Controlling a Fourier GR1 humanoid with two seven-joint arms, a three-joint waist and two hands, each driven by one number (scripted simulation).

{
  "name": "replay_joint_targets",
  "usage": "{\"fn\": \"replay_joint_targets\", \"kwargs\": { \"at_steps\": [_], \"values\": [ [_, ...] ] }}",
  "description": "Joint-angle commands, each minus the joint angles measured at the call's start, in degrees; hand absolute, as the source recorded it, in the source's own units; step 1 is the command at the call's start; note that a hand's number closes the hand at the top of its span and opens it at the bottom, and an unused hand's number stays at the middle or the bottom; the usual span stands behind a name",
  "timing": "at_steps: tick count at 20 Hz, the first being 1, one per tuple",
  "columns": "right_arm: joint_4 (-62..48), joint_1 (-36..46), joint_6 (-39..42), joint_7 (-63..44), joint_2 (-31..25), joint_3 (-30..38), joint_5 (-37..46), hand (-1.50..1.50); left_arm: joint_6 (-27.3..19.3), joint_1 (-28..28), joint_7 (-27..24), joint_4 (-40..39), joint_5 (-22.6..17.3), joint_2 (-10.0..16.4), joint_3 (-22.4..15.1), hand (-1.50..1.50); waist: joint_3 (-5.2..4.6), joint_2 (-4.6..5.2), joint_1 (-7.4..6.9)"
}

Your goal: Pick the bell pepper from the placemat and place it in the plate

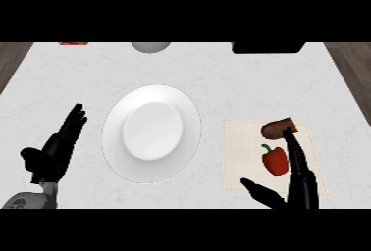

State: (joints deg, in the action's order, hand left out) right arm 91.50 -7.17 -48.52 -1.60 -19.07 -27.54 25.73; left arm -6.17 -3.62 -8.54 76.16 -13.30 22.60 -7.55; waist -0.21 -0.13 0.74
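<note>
Your right hand (301, 186) comes in from the lower edge over the beige placemat (239, 132), fingers straight and thumb spread wide, grasping nothing. You'll see the red bell pepper (275, 161) lying on the placemat just left of those fingers, between them and the thumb; whether they touch it, you cannot tell. The fingertips reach a brown lump (275, 128) at the mat's far side. The white plate (116, 147) sits left of the placemat, nothing on it. Your left hand (54, 154) rests left of the plate, released, fingers up.
</note>
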Motion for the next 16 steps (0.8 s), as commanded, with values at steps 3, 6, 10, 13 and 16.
{"fn": "replay_joint_targets", "kwargs": {
  "at_steps": [3,6,10,13,16],
  "values": [
    [5.49,-2.35,12.04,-20.11,-8.98,0.0,10.43,-1.5,-2.64,0.72,0.43,0.59,2.2,-2.26,-1.47,0.0,-0.16,-0.04,-0.19],
    [8.63,-3.39,19.3,-29.41,-11.15,-1.56,14.73,-1.5,-0.76,-0.11,0.94,0.89,1.3,-1.32,-0.88,0.0,-0.12,-0.03,-0.2],
    [15.98,-0.35,28.6,-40.26,-9.95,-0.99,15.25,-1.5,0.55,-0.85,0.17,-0.63,1.68,-1.65,0.17,0.0,0.12,0.1,-0.54],
    [18.7,0.82,34.56,-47.77,-9.05,-1.61,16.73,-1.5,0.22,0.94,0.86,1.83,2.09,-2.21,-0.11,0.0,0.14,0.02,-0.71],
    [13.42,1.59,34.75,-45.58,-5.98,-0.76,17.72,-1.5,3.26,-1.13,-2.76,-3.86,2.7,-2.41,2.19,0.0,0.19,0.15,-0.65]
  ]
}}
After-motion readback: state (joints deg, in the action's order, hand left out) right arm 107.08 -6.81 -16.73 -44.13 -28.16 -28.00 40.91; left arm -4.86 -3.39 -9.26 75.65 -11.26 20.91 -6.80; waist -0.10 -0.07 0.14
